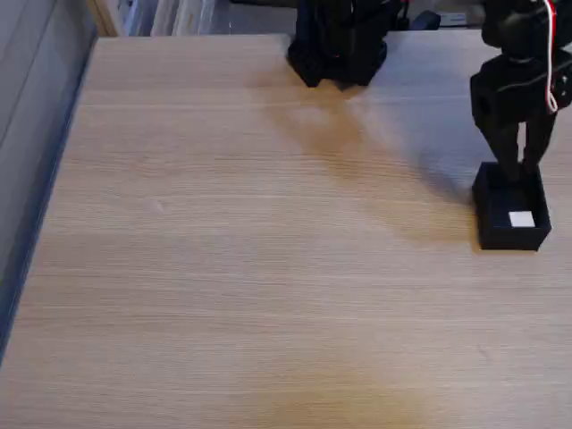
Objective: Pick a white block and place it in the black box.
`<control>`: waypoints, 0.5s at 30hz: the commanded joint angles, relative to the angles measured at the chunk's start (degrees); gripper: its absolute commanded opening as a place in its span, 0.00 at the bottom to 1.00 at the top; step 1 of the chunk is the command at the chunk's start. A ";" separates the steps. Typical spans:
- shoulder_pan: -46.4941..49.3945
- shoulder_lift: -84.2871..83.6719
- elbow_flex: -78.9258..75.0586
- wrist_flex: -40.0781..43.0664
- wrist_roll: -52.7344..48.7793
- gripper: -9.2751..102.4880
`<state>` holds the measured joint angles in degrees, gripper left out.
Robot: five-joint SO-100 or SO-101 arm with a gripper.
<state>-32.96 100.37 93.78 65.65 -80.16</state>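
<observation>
Pale wood-grain table [268,268] is seen stretching across the fixed view, with a grey strip of floor or wall running down the nine o'clock edge and some shelving glimpsed at eleven o'clock beyond the far edge. At twelve o'clock the arm's black base [338,45] is planted on the tabletop, and a soft shadow is thrown from it toward three o'clock.

Over at three o'clock the black box [510,219] is found sitting on the table, open side up, thin walls all visible. And inside it, toward the near wall, the white block [521,219] is spotted lying flat on the box floor, a bright little square against the dark interior.

Directly above the far half of the box the gripper [520,161] is hung, pointing down at a tilt, its two dark fingers dipping past the far rim. A narrow slot of daylight is seen between the fingers, so the jaws are read as slightly parted and nothing is held between them. The block is apart from the fingertips, just toward six o'clock of them. Red and white wires [550,63] are looped along the arm's upper body at two o'clock.
</observation>
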 commanded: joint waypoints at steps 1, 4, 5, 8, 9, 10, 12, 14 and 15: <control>1.41 5.54 1.85 1.41 0.70 0.08; 4.22 11.25 8.09 0.62 -0.44 0.08; 5.36 13.62 10.72 0.09 -1.49 0.08; 9.58 21.80 20.13 -2.55 -6.24 0.08; 11.25 24.61 23.55 -3.43 -7.91 0.08; 12.92 27.51 26.89 -4.13 -9.32 0.08; 16.00 33.22 33.22 -4.75 -11.87 0.08; 18.81 38.32 39.20 -5.01 -13.36 0.08; 20.13 41.04 42.19 -4.92 -14.33 0.08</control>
<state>-15.73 134.03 129.55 61.35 -92.11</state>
